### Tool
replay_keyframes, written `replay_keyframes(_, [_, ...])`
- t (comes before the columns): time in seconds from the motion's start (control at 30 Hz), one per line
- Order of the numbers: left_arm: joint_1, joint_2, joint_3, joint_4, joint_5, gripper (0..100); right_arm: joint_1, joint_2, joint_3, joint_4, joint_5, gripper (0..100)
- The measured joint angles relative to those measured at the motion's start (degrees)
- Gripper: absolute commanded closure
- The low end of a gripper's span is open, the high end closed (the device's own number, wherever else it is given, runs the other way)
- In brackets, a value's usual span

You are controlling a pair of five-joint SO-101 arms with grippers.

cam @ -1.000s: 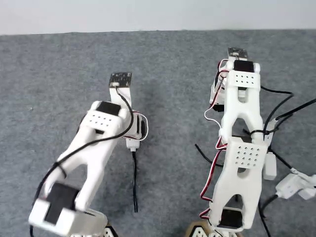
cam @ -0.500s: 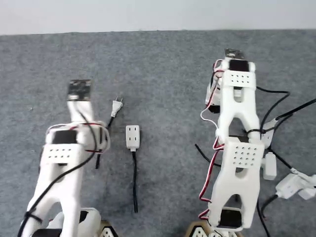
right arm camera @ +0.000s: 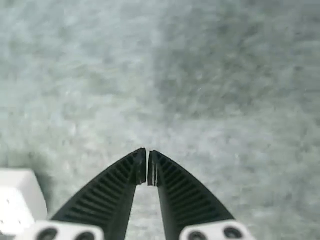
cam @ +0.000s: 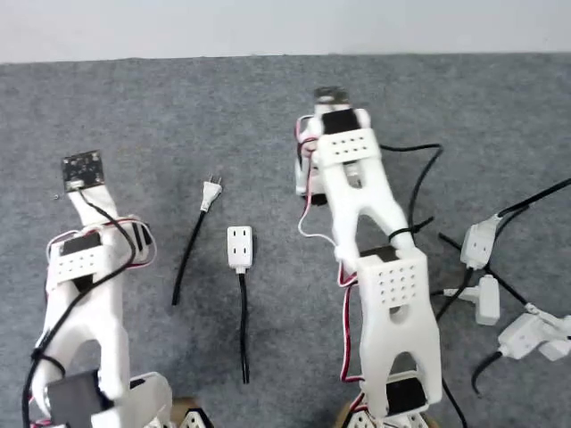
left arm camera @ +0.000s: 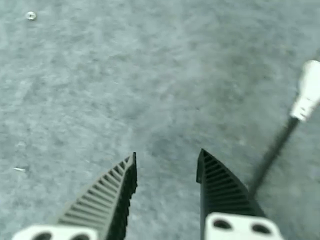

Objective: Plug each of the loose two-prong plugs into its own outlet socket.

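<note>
A white two-prong plug (cam: 211,191) on a black cable lies loose on the grey carpet, just behind a white outlet block (cam: 239,247). My left arm (cam: 82,259) stands left of both, apart from them. Its gripper (left arm camera: 167,157) is open over bare carpet, with the plug (left arm camera: 306,95) off to one side. My right arm (cam: 361,187) leans in from the right, its tip behind and right of the outlet block. The right gripper (right arm camera: 147,152) is shut on nothing, and a white block corner (right arm camera: 15,200) shows beside it.
Several more white plugs and outlet pieces (cam: 486,299) with tangled black cables lie at the right edge, near the right arm's base. A black cable (cam: 244,325) runs from the outlet block toward the front. A small screw (left arm camera: 31,15) lies on the carpet.
My left arm swung left off the outlet block, uncovering the plug and the block. My right arm swung left toward the middle, uncovering the white pieces on the right.
</note>
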Motion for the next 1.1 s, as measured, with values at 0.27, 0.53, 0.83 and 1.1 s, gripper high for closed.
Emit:
replay_keyframes(0.27, [-2.46,5.1,-4.31,0.0,0.0,81,-3.16,-5.27,-0.97,7.82,-0.09,99.0])
replay_keyframes(0.53, [-3.96,5.19,-4.75,0.0,0.7,81,-10.99,-18.37,11.52,7.47,-3.52,99.0])
replay_keyframes(0.83, [-5.54,5.54,-5.36,0.09,1.58,81,-18.11,-28.4,33.85,-14.42,-4.92,98.7])
replay_keyframes(1.1, [-7.56,5.71,-5.36,0.7,1.58,81,-19.87,-24.26,36.48,-36.66,-10.2,98.6])
